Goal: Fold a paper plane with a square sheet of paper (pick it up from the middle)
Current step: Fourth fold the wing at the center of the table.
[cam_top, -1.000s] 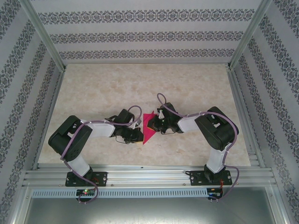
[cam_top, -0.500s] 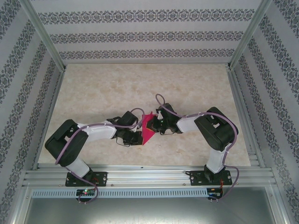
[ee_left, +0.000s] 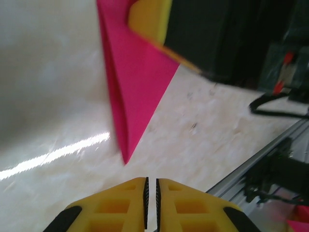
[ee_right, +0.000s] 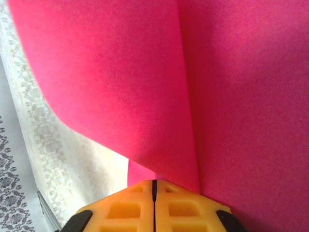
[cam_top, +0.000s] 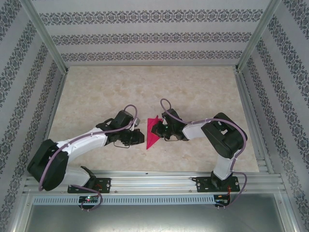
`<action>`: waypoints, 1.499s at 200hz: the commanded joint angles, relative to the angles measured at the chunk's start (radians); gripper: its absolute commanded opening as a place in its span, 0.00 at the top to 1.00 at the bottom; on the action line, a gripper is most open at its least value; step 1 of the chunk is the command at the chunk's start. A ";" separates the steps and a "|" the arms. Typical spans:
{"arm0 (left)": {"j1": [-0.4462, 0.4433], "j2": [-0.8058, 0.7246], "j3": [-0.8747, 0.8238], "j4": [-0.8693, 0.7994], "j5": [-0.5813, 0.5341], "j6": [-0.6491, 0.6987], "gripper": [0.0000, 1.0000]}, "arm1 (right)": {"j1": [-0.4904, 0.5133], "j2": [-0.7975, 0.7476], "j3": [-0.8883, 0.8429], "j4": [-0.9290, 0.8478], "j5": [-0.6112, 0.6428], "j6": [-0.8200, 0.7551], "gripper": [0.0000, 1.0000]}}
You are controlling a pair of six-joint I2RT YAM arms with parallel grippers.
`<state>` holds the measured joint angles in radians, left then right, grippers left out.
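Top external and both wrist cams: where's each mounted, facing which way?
Top external: fixed above and behind the bases, looking down on the table; both arms whole, left gripper and right gripper either side of the folded pink paper.
Left wrist: on the left arm, looking low across the table at the paper; own yellow fingers at bottom.
Right wrist: on the right arm, close against the paper; own fingers shut on it.
Shared: all three see the paper.
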<state>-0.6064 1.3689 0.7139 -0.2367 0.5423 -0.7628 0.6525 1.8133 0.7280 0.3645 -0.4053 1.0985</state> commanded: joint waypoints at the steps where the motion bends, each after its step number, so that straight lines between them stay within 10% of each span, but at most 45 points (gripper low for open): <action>1: 0.008 0.112 0.049 0.255 0.096 -0.096 0.85 | 0.005 0.046 -0.053 -0.142 0.106 0.016 0.93; 66: 0.010 0.334 0.082 0.344 0.111 -0.112 0.87 | 0.002 0.055 -0.050 -0.143 0.100 0.016 0.92; 300: -0.025 0.339 -0.081 0.126 0.138 -0.015 0.95 | -0.013 0.074 -0.053 -0.141 0.092 0.016 0.93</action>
<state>-0.5961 1.7088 0.7101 0.0650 0.6582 -0.8249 0.6498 1.8145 0.7235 0.3748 -0.4007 1.1206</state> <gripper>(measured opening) 0.062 0.078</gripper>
